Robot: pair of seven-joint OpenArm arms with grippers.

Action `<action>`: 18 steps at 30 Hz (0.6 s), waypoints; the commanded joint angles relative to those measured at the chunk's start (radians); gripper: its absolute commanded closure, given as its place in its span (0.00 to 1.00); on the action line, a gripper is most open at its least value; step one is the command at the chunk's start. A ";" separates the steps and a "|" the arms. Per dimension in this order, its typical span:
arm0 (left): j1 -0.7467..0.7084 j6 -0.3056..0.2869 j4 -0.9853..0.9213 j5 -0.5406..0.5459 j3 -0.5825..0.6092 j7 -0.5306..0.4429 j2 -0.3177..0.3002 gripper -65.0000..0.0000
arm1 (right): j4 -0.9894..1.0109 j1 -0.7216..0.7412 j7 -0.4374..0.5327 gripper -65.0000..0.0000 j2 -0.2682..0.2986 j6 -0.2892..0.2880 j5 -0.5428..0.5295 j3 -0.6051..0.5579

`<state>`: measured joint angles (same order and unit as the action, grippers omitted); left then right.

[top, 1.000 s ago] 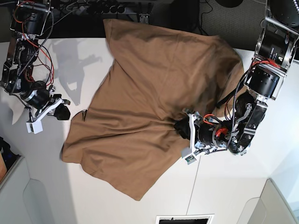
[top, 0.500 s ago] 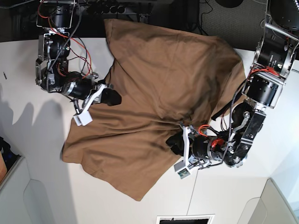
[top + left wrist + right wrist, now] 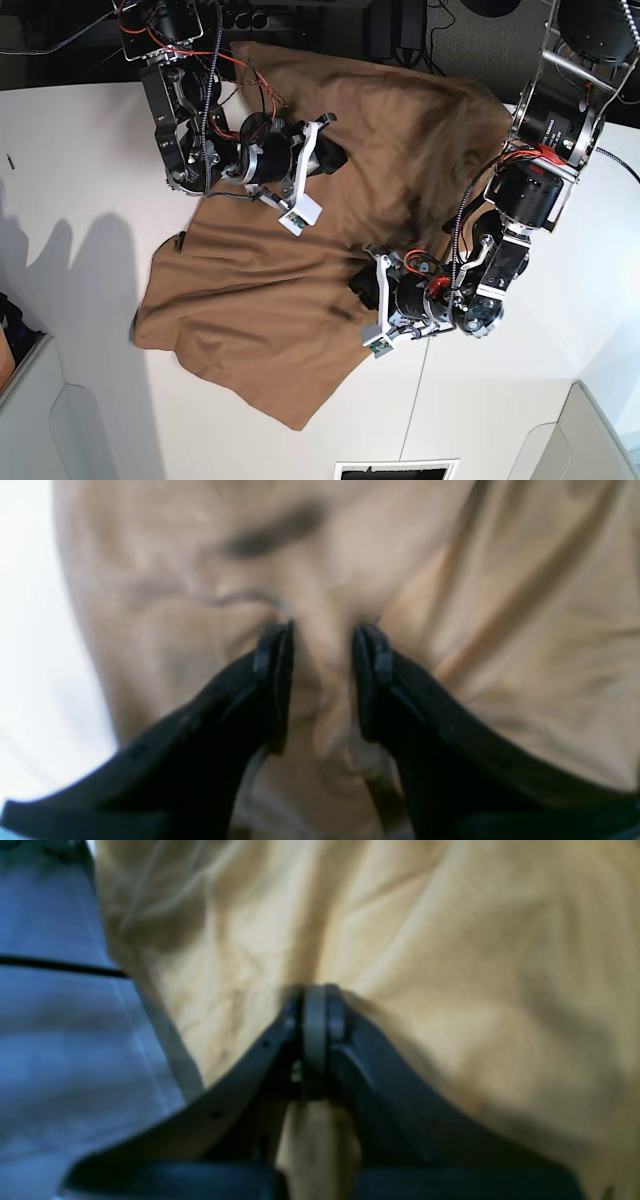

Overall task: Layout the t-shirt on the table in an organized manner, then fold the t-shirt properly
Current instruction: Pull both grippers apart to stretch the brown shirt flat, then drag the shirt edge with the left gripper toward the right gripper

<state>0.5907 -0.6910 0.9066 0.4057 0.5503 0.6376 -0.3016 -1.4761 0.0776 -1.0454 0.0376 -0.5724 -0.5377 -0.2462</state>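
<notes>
The tan-brown t-shirt [image 3: 260,290] lies crumpled across the white table [image 3: 80,200], its far part reaching the back edge. My left gripper [image 3: 358,288] sits at the shirt's right middle. In the left wrist view its jaws [image 3: 322,630] stand partly apart, above the t-shirt [image 3: 500,630]. My right gripper [image 3: 335,158] is over the shirt's upper middle. In the right wrist view its pads [image 3: 315,990] meet, shut, held above the t-shirt [image 3: 450,965]. Whether any cloth is pinched there I cannot tell.
A thin dark seam [image 3: 415,400] crosses the table, and shows too in the right wrist view as a seam [image 3: 60,965]. Grey bins stand at the front left [image 3: 40,420] and front right [image 3: 590,440]. Dark cables and equipment line the back edge [image 3: 400,30].
My right arm has swung from the table's left side over the shirt's upper part. My left gripper has moved only a little.
</notes>
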 commanded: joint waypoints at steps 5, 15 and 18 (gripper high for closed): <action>0.027 0.078 0.001 -0.029 -0.006 0.025 -0.107 0.63 | -0.013 -0.007 -0.021 1.00 0.060 0.019 0.022 0.039; 0.027 0.078 0.002 0.133 -0.006 0.177 -0.250 0.63 | -0.013 -0.005 0.010 1.00 0.180 0.019 0.021 0.286; 0.026 0.077 0.002 0.243 -0.006 0.290 -0.271 0.63 | -0.013 0.000 0.038 1.00 0.204 0.019 0.023 0.343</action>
<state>0.5964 -0.6331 0.9066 0.6991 0.5488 0.8925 -0.5503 -1.4811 0.0666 -0.9901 0.2222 -0.5690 -0.5652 0.0864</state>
